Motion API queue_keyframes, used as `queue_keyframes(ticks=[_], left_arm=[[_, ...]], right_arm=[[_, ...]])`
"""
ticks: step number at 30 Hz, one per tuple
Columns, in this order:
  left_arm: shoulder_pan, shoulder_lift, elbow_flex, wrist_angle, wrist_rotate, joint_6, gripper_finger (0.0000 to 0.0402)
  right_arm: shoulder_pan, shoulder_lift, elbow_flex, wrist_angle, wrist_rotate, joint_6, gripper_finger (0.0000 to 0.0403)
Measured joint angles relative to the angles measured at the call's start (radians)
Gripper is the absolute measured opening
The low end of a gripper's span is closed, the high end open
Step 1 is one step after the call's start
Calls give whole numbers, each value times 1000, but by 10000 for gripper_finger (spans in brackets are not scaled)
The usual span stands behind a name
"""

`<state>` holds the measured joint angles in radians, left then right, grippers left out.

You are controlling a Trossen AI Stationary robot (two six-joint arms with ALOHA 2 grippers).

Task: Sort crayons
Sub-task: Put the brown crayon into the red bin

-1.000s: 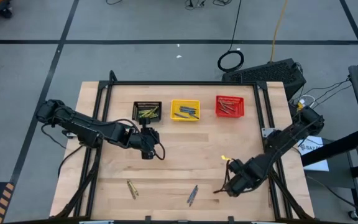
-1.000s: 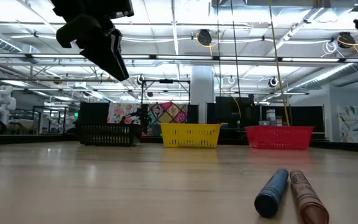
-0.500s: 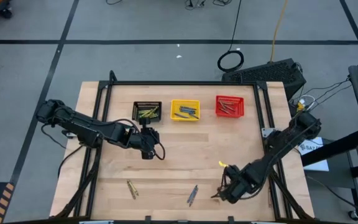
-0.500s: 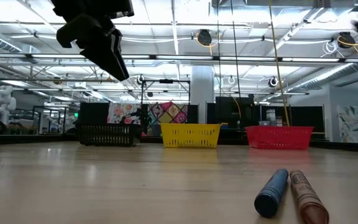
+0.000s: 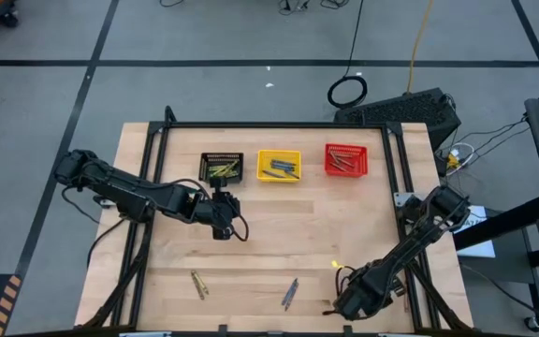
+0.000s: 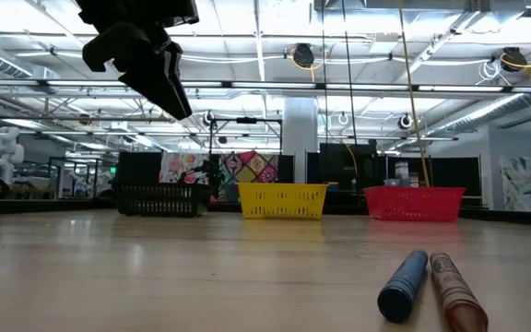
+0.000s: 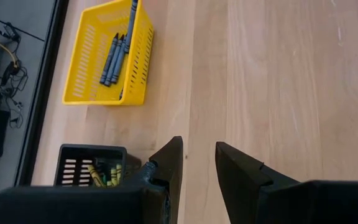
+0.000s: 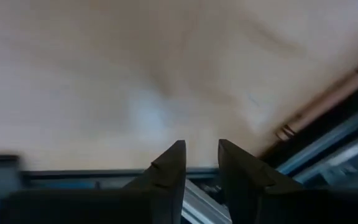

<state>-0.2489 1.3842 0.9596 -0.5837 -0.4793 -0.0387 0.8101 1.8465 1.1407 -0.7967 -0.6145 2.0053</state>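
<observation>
My right hand [image 5: 337, 304] hovers at the counter's [image 5: 288, 234] near edge, fingers slightly parted, grasping nothing. A brownish-red crayon [image 8: 325, 99] lies just beside it, long axis diagonal along that edge. My left hand [image 5: 223, 229], released, waits by the black basket [image 5: 221, 167].

Both arms are dark, chunky, jointed things with black cables looped alongside. Each gripper, left gripper [image 7: 197, 163] and right gripper [image 8: 201, 163], ends in wedge-shaped black fingers.

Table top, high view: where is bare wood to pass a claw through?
The middle band is bare, between the basket row, black, yellow, red, and the loose crayons near the front edge. The left claw and right claw crowd its ends.
</observation>
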Motion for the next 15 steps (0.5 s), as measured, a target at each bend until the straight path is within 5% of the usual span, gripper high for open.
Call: queue_keyframes(ticks=[6,15], left_arm=[[0,0,0,1,0,-1,102],[0,0,0,1,0,-6,102]], right_arm=[[0,42,0,-86,-164,-77,63],[3,62,0,-146,-177,-126,10]])
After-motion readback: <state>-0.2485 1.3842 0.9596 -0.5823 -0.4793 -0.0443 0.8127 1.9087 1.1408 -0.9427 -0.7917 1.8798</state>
